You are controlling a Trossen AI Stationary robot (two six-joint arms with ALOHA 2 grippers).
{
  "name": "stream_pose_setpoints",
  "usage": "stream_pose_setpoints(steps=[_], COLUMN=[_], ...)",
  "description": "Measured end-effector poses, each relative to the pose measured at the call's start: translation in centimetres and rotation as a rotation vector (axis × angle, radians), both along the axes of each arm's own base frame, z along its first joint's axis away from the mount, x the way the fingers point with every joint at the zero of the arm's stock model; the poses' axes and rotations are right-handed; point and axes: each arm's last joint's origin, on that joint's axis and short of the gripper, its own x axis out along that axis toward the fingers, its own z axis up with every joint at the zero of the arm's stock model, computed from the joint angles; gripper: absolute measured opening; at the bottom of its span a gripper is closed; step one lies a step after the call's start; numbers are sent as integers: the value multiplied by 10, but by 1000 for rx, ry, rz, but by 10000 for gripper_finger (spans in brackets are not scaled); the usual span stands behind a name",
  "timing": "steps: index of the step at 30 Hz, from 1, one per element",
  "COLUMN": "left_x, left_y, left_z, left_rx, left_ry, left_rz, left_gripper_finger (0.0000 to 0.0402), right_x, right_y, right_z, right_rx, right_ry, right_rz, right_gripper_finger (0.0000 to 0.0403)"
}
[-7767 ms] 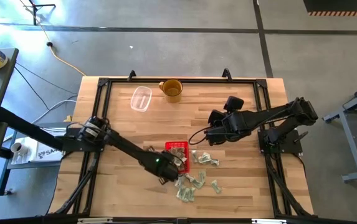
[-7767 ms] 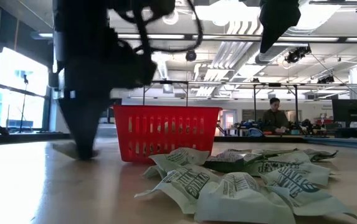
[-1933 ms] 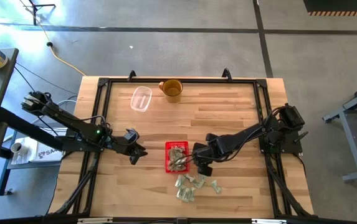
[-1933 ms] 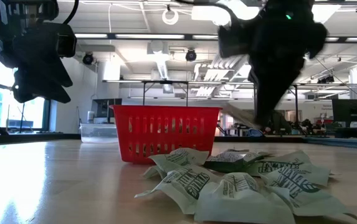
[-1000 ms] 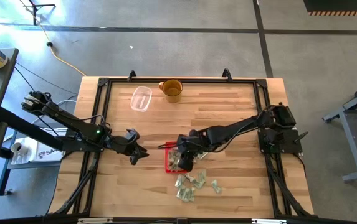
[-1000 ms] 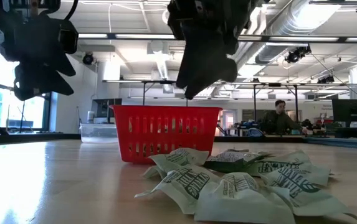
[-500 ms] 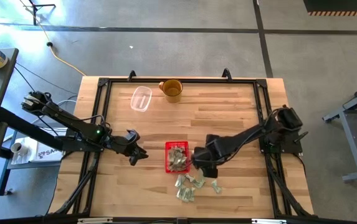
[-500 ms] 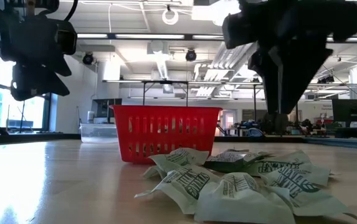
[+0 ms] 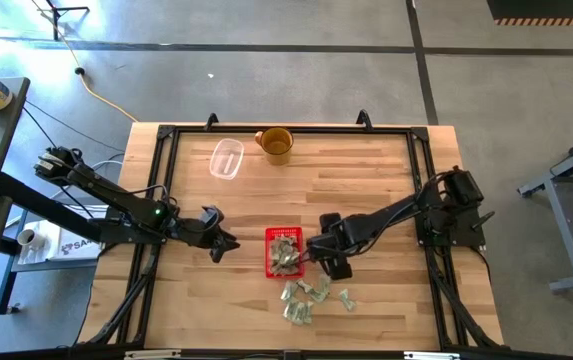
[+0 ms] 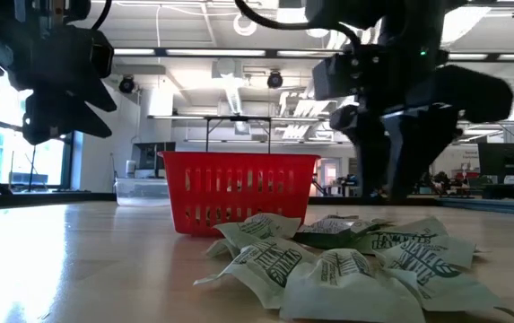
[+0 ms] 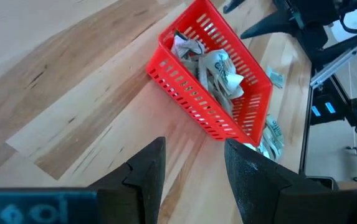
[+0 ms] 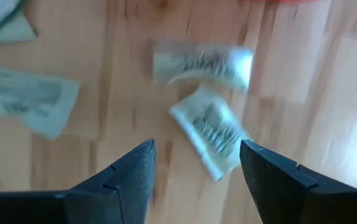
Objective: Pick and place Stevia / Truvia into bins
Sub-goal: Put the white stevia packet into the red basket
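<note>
The red bin [image 9: 284, 252] stands near the table's middle with several Stevia packets [image 11: 218, 65] lying in it. More pale green and white packets [image 9: 311, 298] lie flat in a loose pile on the wood, near and right of the bin. My right gripper [image 9: 334, 265] hangs open, pointing down, just right of the bin. Two loose packets [image 12: 209, 127] lie on the table below its fingers [image 12: 128, 180]; it touches nothing. My left gripper [image 9: 221, 245] waits open to the left of the bin, above the table, with the bin [image 11: 212, 81] ahead of it.
A clear plastic container [image 9: 227, 158] and a yellow-brown mug [image 9: 276, 144] stand at the table's far side. A black frame rail [image 9: 286, 130] runs round the tabletop. Bare wood lies between the bin and those far objects.
My right gripper has left its place above the red bin. It has gone toward the table's right and near edges, sunk, and rolled about its own axis. It now hangs over the loose packets right of the bin.
</note>
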Motion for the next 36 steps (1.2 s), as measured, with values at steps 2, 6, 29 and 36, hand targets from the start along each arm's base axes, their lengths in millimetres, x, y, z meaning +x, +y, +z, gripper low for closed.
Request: stream_pose_setpoints(steps=[2, 6, 29, 36], left_x=[0, 0, 0, 0], left_y=[0, 0, 1, 1], left_z=[0, 0, 0, 0], left_rx=[-5, -7, 25, 30], left_ry=[0, 0, -1, -1], left_rz=[5, 8, 10, 5], left_gripper_finger=[198, 198, 198, 198], right_x=[3, 8, 7, 27], right_y=[-6, -18, -10, 5], right_z=[-1, -4, -27, 26], right_rx=[5, -9, 109, 194], right_ry=[-15, -20, 115, -14], right_rz=[34, 88, -223, -356], right_gripper_finger=[225, 224, 72, 19])
